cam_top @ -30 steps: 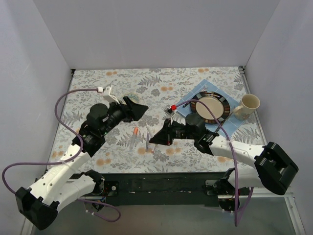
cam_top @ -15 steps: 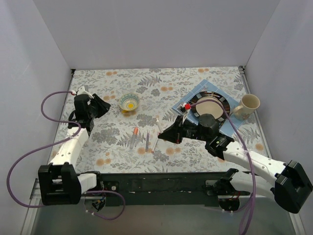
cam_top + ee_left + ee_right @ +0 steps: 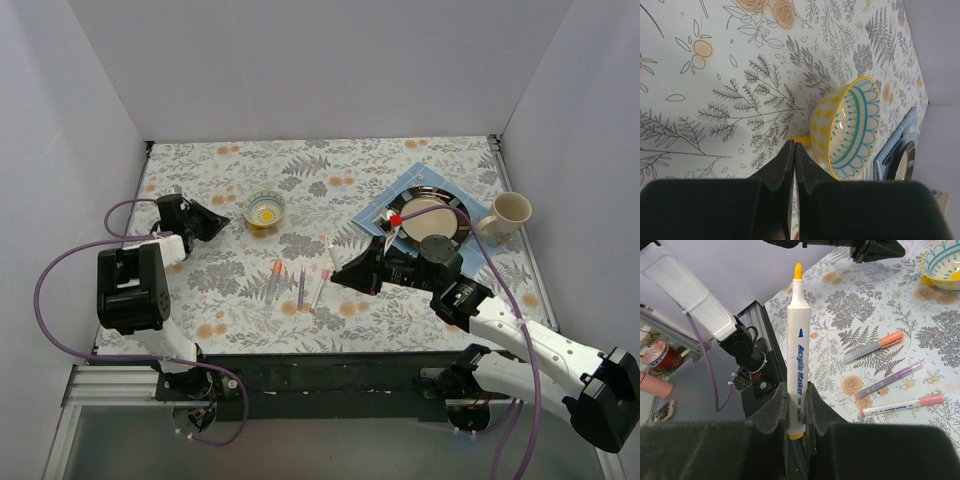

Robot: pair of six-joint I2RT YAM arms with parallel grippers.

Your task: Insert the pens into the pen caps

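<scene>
My right gripper [image 3: 796, 387] is shut on a white pen [image 3: 796, 340] marked "Acrylic Marker", held upright with its bare yellow tip up; in the top view this gripper [image 3: 340, 277] hovers right of the table's middle. Three more pens lie side by side on the cloth: a grey one with an orange cap [image 3: 875, 346], a purple one [image 3: 887, 380], and a white one with a pink cap [image 3: 900, 405]. A small yellow pen cap [image 3: 801, 140] lies against the bowl. My left gripper [image 3: 794, 145] is shut and empty, a short way off that cap, at the far left [image 3: 215, 218].
A yellow and teal bowl [image 3: 265, 208] stands at the back left of centre. A plate [image 3: 457, 207] on a blue napkin and a cream mug [image 3: 508, 212] sit at the right. White walls close in three sides.
My left arm has pulled back from the bowl to the far left and its jaws have shut. My right arm has drifted right, still holding the pen.
</scene>
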